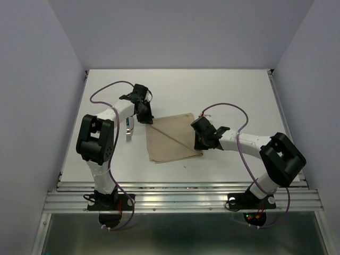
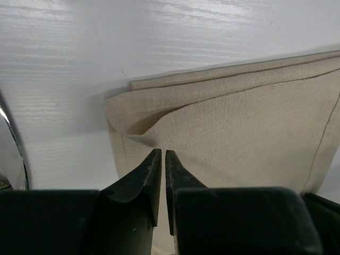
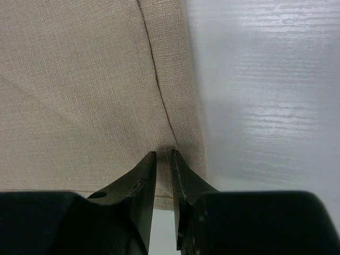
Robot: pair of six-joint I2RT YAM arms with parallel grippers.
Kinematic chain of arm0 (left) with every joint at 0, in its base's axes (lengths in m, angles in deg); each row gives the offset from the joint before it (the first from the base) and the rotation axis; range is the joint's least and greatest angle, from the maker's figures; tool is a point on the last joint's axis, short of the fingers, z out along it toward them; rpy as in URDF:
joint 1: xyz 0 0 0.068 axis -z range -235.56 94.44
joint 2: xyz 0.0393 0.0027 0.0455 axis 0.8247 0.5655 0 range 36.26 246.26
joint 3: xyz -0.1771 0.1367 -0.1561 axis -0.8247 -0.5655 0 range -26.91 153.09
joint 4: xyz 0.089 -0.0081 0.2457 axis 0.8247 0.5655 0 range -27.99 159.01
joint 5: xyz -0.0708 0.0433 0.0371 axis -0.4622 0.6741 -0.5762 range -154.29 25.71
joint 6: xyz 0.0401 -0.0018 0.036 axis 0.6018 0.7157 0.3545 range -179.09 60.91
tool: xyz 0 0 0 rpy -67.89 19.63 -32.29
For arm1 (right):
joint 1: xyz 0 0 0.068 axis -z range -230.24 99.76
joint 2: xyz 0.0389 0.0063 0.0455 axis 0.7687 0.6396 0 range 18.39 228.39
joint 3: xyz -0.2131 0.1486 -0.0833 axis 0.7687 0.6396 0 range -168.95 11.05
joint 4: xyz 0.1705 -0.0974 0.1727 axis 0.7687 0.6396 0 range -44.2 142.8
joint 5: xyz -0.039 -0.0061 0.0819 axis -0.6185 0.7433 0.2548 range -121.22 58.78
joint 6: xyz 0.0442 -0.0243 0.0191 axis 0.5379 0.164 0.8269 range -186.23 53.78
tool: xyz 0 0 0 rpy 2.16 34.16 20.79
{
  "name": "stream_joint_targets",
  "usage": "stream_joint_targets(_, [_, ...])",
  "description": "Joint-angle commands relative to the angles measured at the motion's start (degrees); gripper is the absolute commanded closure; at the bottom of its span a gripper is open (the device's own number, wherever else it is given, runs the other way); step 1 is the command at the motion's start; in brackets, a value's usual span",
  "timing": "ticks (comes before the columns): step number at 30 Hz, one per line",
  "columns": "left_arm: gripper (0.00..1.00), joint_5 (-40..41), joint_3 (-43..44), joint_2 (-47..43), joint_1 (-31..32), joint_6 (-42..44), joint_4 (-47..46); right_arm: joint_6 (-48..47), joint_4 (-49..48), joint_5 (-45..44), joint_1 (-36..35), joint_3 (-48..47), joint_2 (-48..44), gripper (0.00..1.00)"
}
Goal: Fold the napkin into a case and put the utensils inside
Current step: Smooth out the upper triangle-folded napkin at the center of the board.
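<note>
White table point(image 1: 239, 90) holds the napkin point(image 1: 170, 141) (folded), left hand point(image 2: 162, 153) shut just over it, right hand point(image 3: 163, 154) pinching it.

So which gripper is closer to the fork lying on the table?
Left. The left gripper sits at the napkin's far-left corner, just right of the fork; the right gripper is across the napkin at its right edge.

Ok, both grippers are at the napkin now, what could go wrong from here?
1. The left gripper is shut and empty just over the napkin near a corner where the layers gape. It may catch only one layer, so the fold could open.
2. The right gripper grips right at the hem, close to the edge. The cloth might slip out on a pull.
3. The fork lies close beside the left arm, so a sweep could knock it.
</note>
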Motion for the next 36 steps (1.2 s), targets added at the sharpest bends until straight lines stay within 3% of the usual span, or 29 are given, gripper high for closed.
stream_joint_targets(1, [0.81, -0.21, 0.8, -0.18, -0.06, 0.13, -0.7, 0.09, -1.49, -1.66, -0.15, -0.58, -2.02, 0.77])
stream_joint_targets(16, [0.81, 0.14, 9.14, 8.08, -0.15, 1.44, 0.62, -0.08, -0.35, -2.71, -0.15, -1.81, -3.77, 0.77])
stream_joint_targets(25, [0.81, 2.16, 8.46, 5.37, -0.85, 1.97, 0.36, -2.37, -0.18, -5.79, -0.15, -4.62, -2.9, 0.75])
stream_joint_targets(36, [0.81, 1.72, 2.39, 0.09, -2.18, 1.54, -0.26, -13.52, -0.35, -2.37, 7.49, -23.41, 11.06, 0.67])
